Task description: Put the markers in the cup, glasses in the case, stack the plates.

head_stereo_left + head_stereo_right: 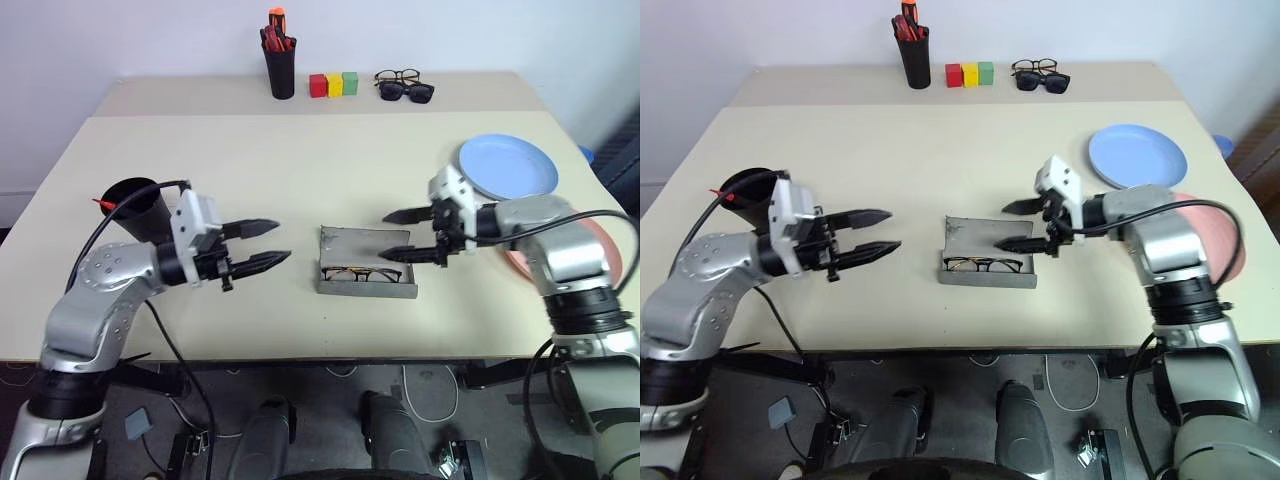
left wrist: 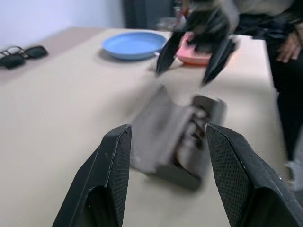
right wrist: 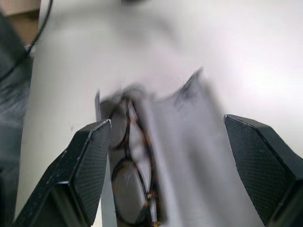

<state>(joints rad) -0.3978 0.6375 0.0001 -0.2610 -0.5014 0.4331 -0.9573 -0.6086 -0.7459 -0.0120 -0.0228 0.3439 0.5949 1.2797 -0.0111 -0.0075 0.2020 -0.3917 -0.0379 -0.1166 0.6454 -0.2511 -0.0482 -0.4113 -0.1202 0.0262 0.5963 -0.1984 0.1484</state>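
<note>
One grey case was seen lying open near the middle of the table, its lid raised at the back, and one pair of glasses with thin dark frames lay inside its front tray. The right gripper was held just above and to the right of the case, its two black fingers spread wide and holding nothing. The left gripper was held to the left of the case, apart from it, fingers parted and empty.

Two plates were counted on the right side of the table: one light blue plate and one salmon pink plate, the pink one largely hidden behind the right arm; the two lay side by side, not stacked. One wide black cup stood near the left edge, a red tip showing at its rim; how many markers it held could not be told.

Along the far edge were seen one narrow black pen holder with a bunch of red-orange pens, three small blocks (red, yellow, green), and two further pairs of eyewear, one clear, one dark.
</note>
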